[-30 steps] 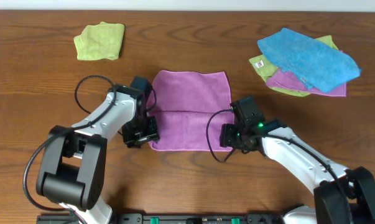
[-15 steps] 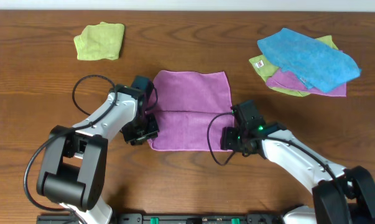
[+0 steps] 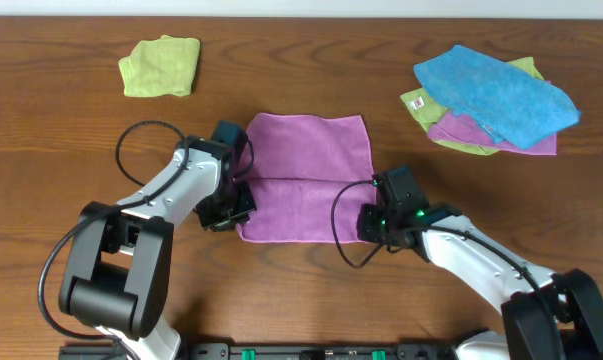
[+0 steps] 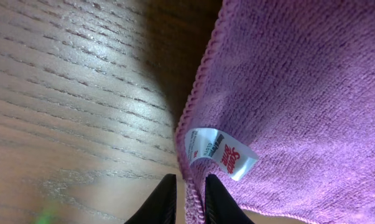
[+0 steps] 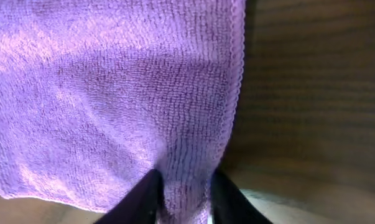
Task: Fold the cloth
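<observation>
A brown wood-grain counter carries the magenta-purple square terry cloth, spread flat at its middle between the two arms. The right fingers are closing around a raised ridge at the cloth's near-right corner. The left fingers are still slightly apart, closing around the near-left hem, just beside the small white tag.

On the wooden desk, a crumpled light-green cloth lies behind-left of the magenta square terry cloth; a blue-topped cloth heap lies behind-right.
</observation>
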Available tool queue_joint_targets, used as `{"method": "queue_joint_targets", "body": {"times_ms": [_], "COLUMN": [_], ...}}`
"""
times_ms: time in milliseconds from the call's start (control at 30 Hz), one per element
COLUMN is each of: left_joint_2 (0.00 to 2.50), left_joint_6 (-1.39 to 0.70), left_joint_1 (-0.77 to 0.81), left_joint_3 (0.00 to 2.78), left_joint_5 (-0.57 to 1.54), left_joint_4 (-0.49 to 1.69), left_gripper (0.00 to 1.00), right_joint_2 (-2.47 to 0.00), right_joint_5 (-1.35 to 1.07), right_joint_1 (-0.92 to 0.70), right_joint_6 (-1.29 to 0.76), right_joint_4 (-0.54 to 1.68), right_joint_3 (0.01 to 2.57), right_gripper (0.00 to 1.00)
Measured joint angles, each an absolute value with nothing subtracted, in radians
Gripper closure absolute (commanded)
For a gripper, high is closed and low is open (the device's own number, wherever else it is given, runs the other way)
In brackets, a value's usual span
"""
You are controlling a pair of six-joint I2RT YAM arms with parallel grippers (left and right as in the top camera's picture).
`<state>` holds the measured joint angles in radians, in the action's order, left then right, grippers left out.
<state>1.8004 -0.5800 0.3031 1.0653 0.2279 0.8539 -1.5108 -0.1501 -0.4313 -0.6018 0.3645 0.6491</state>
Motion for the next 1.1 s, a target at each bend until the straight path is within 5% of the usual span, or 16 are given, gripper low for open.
{"method": "queue_joint_targets", "body": {"times_ms": [200, 367, 1100], "left_joint_2": [1.8, 1.8, 1.765], "left_joint_6": [-0.58, -0.58, -0.58], "left_joint_1": [0.303, 0.303, 0.303], "left_joint_3": [1.065, 1.065, 1.202], "left_joint_5": [0.228, 0.233, 0.262], "left_joint_4": [0.854, 0.855, 0.834], "left_gripper": [0.81, 0.94, 0.94], "right_joint_2": [-1.512, -1.512, -1.469], "right_joint_5": [-0.153, -0.168, -0.22], "right_joint_1": [-0.431, -0.431, -0.43], "right_joint_6": [-0.622, -0.622, -0.625], "right_joint_4": [0.352, 0.347, 0.386], "right_joint_3": [0.636, 0.635, 0.735], "right_gripper": [0.98, 0.98, 0.98]}}
